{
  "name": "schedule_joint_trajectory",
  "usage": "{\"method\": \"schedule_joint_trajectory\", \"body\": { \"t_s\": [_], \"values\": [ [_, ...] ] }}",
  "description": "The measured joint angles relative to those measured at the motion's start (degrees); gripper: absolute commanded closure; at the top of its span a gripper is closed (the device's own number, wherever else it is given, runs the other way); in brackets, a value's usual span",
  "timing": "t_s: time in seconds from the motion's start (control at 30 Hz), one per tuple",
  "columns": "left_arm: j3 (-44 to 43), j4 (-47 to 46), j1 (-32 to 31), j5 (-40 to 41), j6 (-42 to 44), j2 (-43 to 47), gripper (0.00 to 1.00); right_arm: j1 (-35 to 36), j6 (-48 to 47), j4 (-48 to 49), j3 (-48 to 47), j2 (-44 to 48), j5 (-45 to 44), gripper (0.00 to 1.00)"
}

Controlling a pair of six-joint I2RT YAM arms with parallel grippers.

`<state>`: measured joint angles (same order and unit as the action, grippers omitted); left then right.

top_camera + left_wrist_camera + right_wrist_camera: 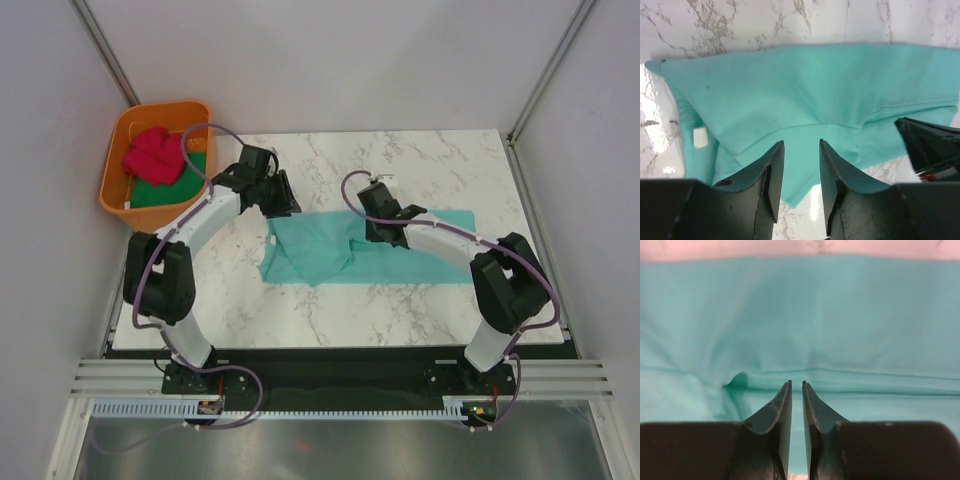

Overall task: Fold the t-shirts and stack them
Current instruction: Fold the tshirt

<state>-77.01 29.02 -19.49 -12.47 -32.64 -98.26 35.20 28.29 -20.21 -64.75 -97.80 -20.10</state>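
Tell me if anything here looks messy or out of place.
The teal t-shirt on the table lies half folded and crooked, its left end bunched with a flap sticking out. In the orange tub, the red t-shirt sits crumpled on the green t-shirt.

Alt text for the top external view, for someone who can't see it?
A teal t-shirt lies partly folded on a white marble table, with the left arm reaching to its far left corner and the right arm over its middle. An orange tub by the table's far left corner holds a pinkish-red t-shirt on a dark green one.
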Motion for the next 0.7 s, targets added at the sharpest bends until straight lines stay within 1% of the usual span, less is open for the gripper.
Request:
{"method": "schedule_joint_trajectory", "body": {
  "t_s": [0.13,0.23,0.43,0.57,0.7],
  "values": [
    [-2.21,0.24,0.57,0.55,0.87,-6.73,0.6,-5.64,-1.11,-0.15,-1.68,-2.62,0.55,0.78],
    [-2.43,1.01,1.57,1.92,1.07,-10.86,0.6,-8.57,-1.55,-0.39,-1.9,-4.09,0.76,0.78],
    [-3.02,2.25,4.94,5.05,1.18,-14.75,0.61,-15.06,-1.49,-1.27,-1.79,-6.71,-0.94,0.81],
    [-6.12,2.56,6.27,7.1,2.05,-17.51,0.62,-21.05,-1.11,-1.95,-0.37,-6.91,-4.17,0.8],
    [-9.62,2.56,6.25,7.96,2.97,-19.93,0.62,-25.53,-0.96,-2.62,-0.17,-7.21,-6.27,0.8]
  ]
}}
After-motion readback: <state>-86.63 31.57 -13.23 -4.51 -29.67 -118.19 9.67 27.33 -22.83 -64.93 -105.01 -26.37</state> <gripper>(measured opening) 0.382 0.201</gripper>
